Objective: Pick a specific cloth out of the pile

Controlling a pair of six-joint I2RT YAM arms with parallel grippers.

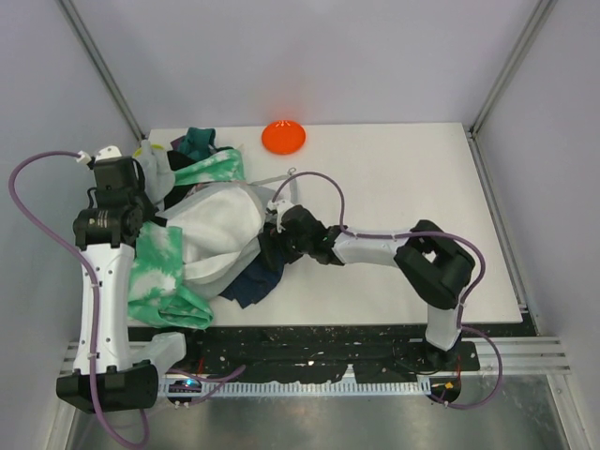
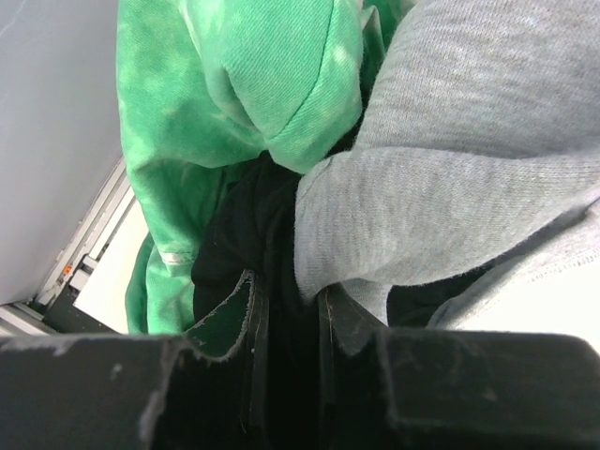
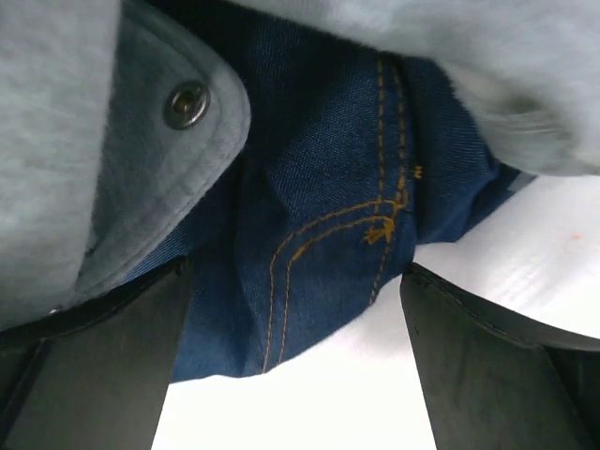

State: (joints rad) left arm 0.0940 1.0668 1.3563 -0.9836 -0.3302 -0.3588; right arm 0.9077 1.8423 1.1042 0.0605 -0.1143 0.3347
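White table (image 1: 394, 187) between pale side panels (image 1: 56, 112); pile (image 1: 211, 220) crowds left half, close to panel there; cloth (image 3: 328, 216), navy denim, pokes from under grey garment (image 3: 56, 141) at pile's near edge; likely light, limp, seams firmer; best taken at free stitched corner; right gripper (image 3: 295, 366) jaws spread, straddling it; left gripper (image 2: 291, 347) jaws pressed together among folds; bare table rightward; near table edge close.

A robotics lab test cell: white table (image 1: 403, 244) boxed by plain panels (image 1: 309, 56) and aluminium posts (image 1: 509, 61).
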